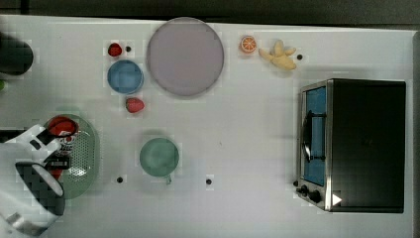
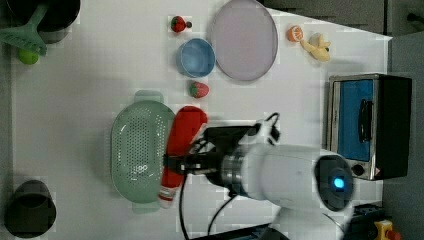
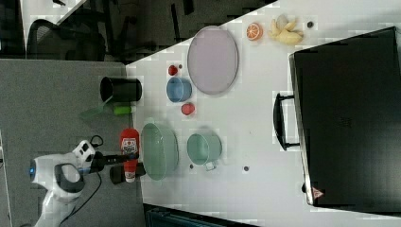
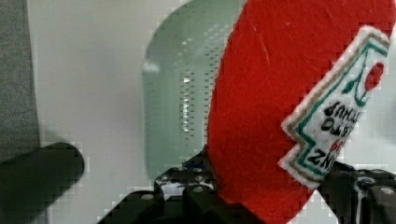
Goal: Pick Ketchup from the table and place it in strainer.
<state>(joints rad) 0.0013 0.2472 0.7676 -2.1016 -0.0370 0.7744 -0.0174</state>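
The claw (image 2: 172,164) is gripping the ketchup bottle (image 2: 182,150) around its middle, holding it in the air beside and above the strainer (image 2: 136,150). The wrist view is showing the bottle's white label (image 4: 338,116) close up, which the left view is not showing. In the left view the bottle's long axis is running along the strainer's right rim. Beyond the strainer, bare white counter (image 1: 247,139) is lying open toward the green cup (image 1: 159,156) and the toaster oven (image 1: 354,145).

The tool (image 2: 176,163) grips the Ketchup (image 2: 183,145) lengthwise beside the strainer (image 2: 137,150); blue bowl (image 2: 195,57) well apart.
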